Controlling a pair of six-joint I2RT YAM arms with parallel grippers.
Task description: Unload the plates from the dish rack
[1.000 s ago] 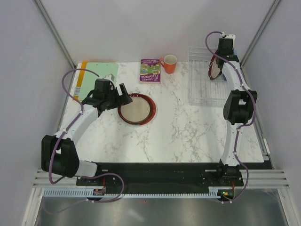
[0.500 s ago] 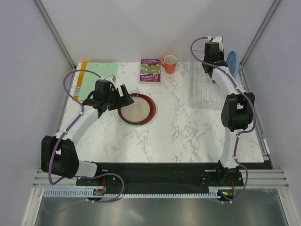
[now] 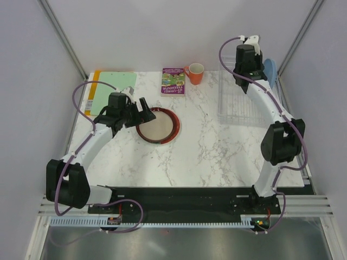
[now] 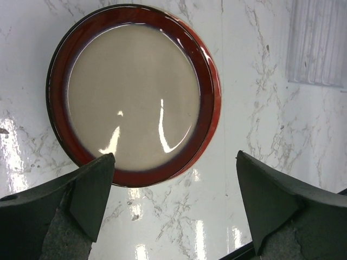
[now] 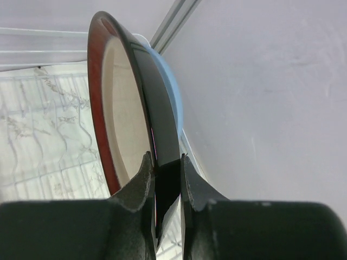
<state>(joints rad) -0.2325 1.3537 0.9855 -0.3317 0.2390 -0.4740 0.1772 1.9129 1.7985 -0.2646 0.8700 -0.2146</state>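
A dark-red-rimmed plate with a cream centre (image 3: 158, 125) lies flat on the marble table; it also shows in the left wrist view (image 4: 135, 95). My left gripper (image 3: 145, 107) is open and empty above the plate's left edge (image 4: 174, 154). My right gripper (image 3: 245, 60) is over the back of the clear wire dish rack (image 3: 236, 103). Its jaws (image 5: 164, 157) are shut on the rim of an upright plate with a red rim, pale face and dark back (image 5: 122, 108). A light blue plate (image 3: 269, 70) stands upright right behind it (image 5: 172, 103).
An orange mug (image 3: 194, 73) and a purple book (image 3: 173, 80) sit at the back centre. A green clipboard (image 3: 113, 86) lies at the back left. The rack's wires (image 5: 49, 135) lie below the held plate. A grey wall is close on the right.
My right gripper has risen over the rack with the red-rimmed plate, which is now hidden under it from above. The light blue plate has come into view. The left arm barely moved.
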